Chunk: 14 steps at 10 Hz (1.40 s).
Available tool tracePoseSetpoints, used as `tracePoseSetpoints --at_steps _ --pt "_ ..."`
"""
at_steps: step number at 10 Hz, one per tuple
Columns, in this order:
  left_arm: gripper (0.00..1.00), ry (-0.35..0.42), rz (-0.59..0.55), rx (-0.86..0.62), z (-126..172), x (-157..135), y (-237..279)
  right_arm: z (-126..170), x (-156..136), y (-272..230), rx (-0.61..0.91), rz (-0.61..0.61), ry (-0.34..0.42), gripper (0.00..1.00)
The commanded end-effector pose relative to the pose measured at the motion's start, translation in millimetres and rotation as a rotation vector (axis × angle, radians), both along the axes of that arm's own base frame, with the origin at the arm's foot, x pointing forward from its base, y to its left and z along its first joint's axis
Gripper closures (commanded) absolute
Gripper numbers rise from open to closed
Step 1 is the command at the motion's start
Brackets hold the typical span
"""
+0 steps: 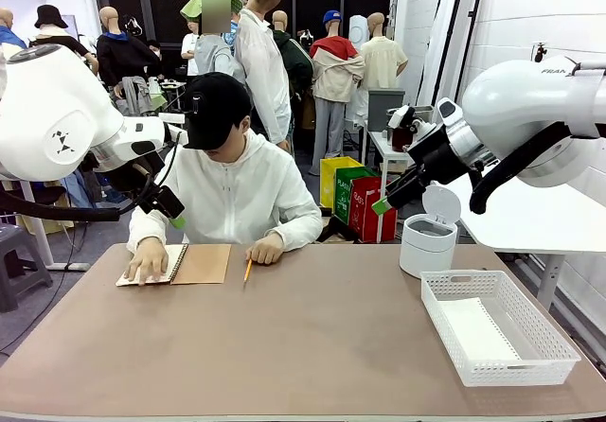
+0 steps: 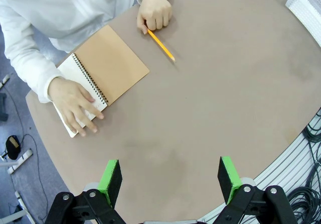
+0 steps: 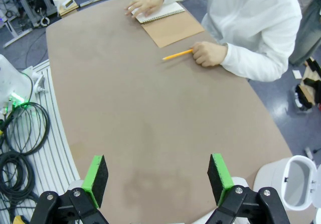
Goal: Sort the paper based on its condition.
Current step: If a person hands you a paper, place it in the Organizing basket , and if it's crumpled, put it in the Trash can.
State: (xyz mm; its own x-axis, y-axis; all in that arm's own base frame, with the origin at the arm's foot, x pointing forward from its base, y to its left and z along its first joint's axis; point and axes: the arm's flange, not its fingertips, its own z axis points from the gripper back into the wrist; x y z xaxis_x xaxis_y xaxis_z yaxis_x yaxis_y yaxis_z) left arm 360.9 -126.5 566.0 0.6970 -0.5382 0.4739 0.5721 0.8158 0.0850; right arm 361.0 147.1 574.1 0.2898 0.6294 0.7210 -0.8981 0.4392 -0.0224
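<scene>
The person's hand (image 2: 75, 104) hides part of the open spiral-bound brown-cover notebook's white page (image 2: 75, 78); 1 smooth white paper sheet (image 1: 476, 331) lies in the white mesh basket (image 1: 530, 320); 2 grippers, left (image 2: 170, 180) and right (image 3: 158, 179), both spread apart, empty.

Both arms raised above the table, wrists angled down toward it. Left gripper (image 2: 170, 181): jaws spread wide, green pads (image 2: 110, 180) apart, nothing between them. Right gripper (image 3: 156, 180): jaws equally wide, pads (image 3: 95, 179) apart, gap empty. Person's hands well beyond the jaws: one hand (image 2: 75, 106) flat, fingers spread; other hand (image 2: 155, 13) loosely curled, knuckles up.
</scene>
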Motion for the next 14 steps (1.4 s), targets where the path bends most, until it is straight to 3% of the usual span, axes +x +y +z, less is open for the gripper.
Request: tracePoseSetpoints --at_steps 1,14 --pt "0.00 -0.001 -0.002 -0.006 0.9 -0.3 0.7 0.5 0.0 1.0 -0.002 0.002 0.003 0.00" --pt "0.00 -0.001 -0.002 -0.006 0.9 -0.3 0.7 0.5 0.0 1.0 -0.002 0.002 0.003 0.00"
